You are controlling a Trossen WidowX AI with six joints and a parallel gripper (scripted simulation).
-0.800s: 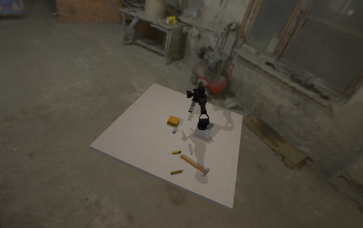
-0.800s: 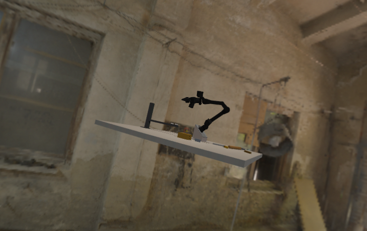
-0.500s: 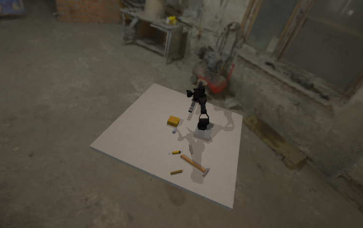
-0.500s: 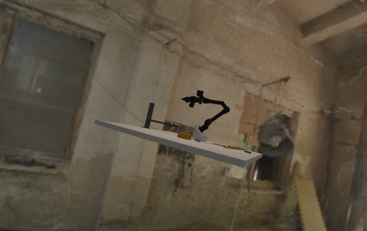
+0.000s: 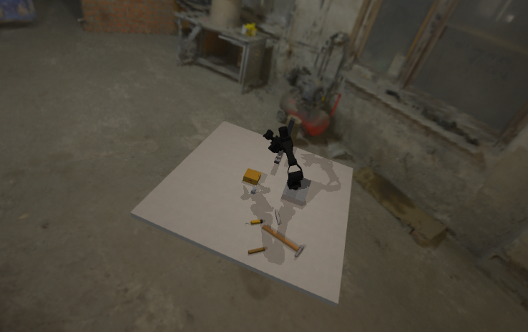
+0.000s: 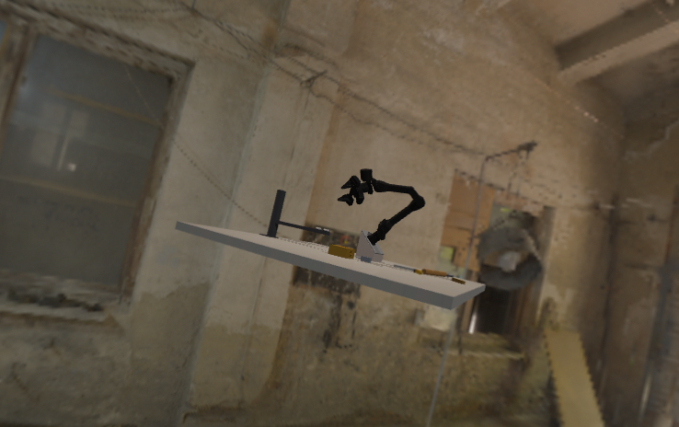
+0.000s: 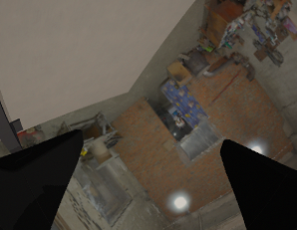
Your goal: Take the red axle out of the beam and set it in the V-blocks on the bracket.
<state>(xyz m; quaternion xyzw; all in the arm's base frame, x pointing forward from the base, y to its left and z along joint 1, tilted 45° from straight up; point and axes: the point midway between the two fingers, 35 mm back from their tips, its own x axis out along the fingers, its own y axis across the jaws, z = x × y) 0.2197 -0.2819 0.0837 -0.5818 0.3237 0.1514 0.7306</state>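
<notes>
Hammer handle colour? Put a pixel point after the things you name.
The hammer handle (image 5: 281, 238) (image 6: 433, 272) is orange-brown; it shows best in the top view.

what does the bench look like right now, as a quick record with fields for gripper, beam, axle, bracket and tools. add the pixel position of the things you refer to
gripper: open, nothing between the fingers, raised above the table (image 5: 192, 181) (image 6: 300, 253)
beam: orange-yellow block (image 5: 251, 175) (image 6: 339, 250), resting on the table
axle: not clearly visible
bracket: dark upright post (image 6: 277, 213) with a side arm (image 6: 302, 227); no axle visible at its outer end
tools: hammer (image 5: 281, 238), yellow-handled tool (image 5: 256, 222), brown-handled tool (image 5: 256, 250), all lying flat
</notes>
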